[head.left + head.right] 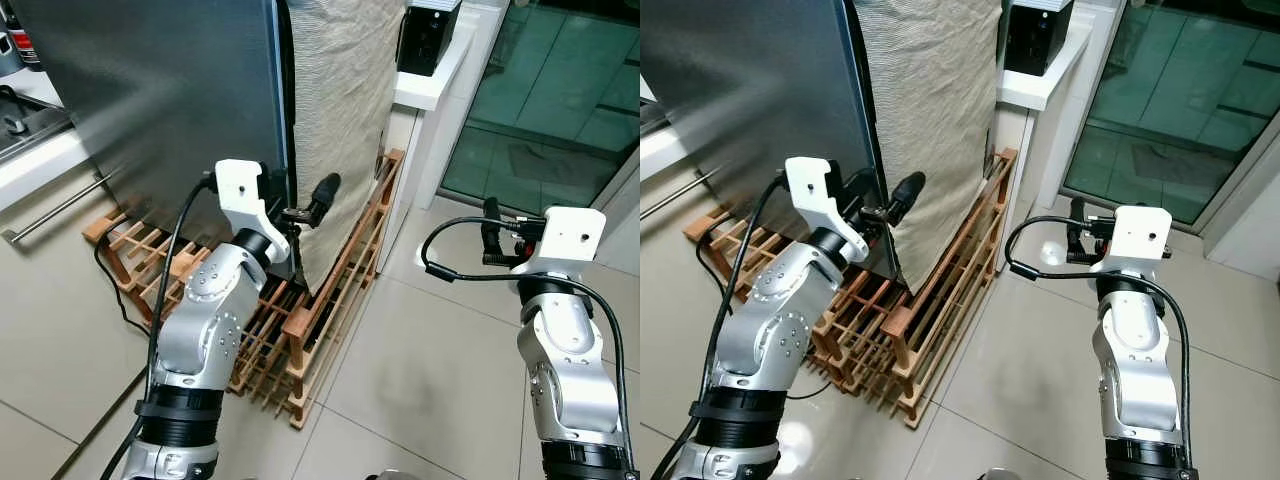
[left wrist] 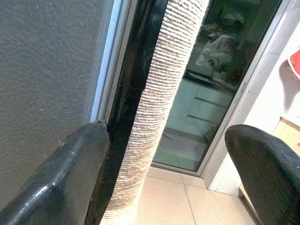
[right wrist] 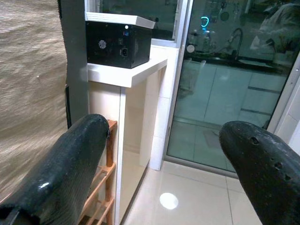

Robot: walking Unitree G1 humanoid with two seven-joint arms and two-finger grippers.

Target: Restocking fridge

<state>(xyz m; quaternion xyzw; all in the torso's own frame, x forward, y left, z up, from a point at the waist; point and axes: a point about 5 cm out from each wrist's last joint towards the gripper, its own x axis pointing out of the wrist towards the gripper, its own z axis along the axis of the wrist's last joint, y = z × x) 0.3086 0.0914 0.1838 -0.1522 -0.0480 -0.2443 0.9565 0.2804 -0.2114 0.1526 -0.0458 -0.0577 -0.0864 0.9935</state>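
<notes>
nearest the lens, low in the frame, two silver arms are seen rising from the bottom edge. behind them, filling the upper left, the fridge door [image 1: 150, 100] is seen as a tall dark grey slab, its free edge running down the upper centre; the door appears shut or nearly so. against its side a pale woven cloth [image 1: 340, 110] is draped, hanging down to a wooden rack [image 1: 330, 300] that is laid on the tiled floor at centre. at upper right a glass door [image 1: 560, 90] is seen, with a black box [image 1: 428, 35] set on a white ledge beside it.

the left gripper [image 1: 305, 215] is raised to the door's free edge at centre frame. its fingers are spread wide and nothing is held; in the wrist view one finger [image 2: 56, 183] is set touching the dark edge seal, probably so the door can be hooked and pulled open for restocking.

the right gripper [image 1: 490, 235] is held at mid right, well apart from the fridge, fingers parted and empty, seemingly kept free.
</notes>
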